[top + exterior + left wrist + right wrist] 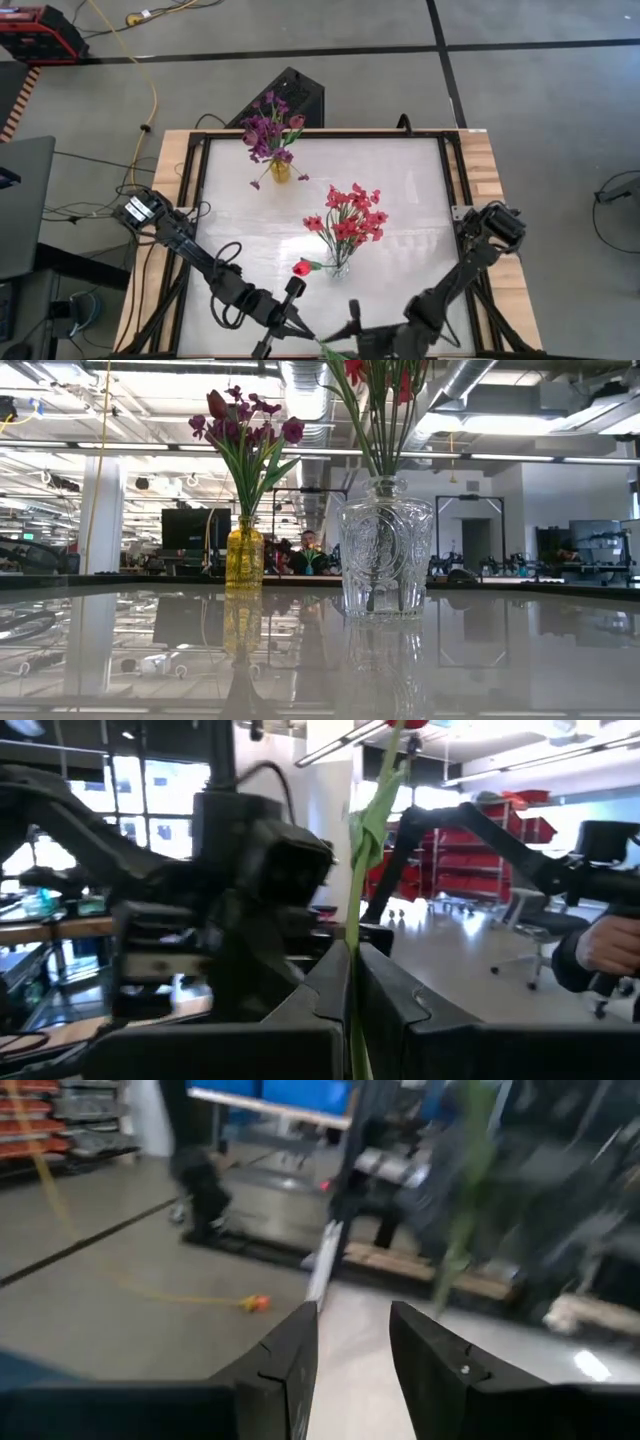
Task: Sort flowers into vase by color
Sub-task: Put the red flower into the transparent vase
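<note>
**Left gripper pinching a red tulip stem at the front of the bench**

So the left gripper (pixel 300 325) sits near the front edge of the bench (pixel 420 190), and it's clamped down on the green stem of a red tulip (pixel 302 267). In the left wrist view the 2 fingers (pixel 330 985) are squeezed right up against that stem (pixel 352 960), with basically no gap left. From above, the bloom is out of view, and the stem runs back toward the front edge, past the gripper.

The right gripper (pixel 352 322) is also at the front edge, close to the left one. Its fingers (pixel 290 1370) are spread apart with nothing between them. A blurry bit of green stem (pixel 465 1210) shows farther out in that view, not touching the fingers.

The clear vase (pixel 385 560) stands around the middle of the bench and holds a bunch of red flowers (pixel 350 215). The little yellow vase (pixel 244 558) is farther back and to the left, well apart from the clear one, and holds the purple and dark maroon flowers (pixel 268 130). In the low view both vases stand upright, with stems fanning out the top.

There's a hand (pixel 612 942) visible way off in the room in the left wrist view.
</note>
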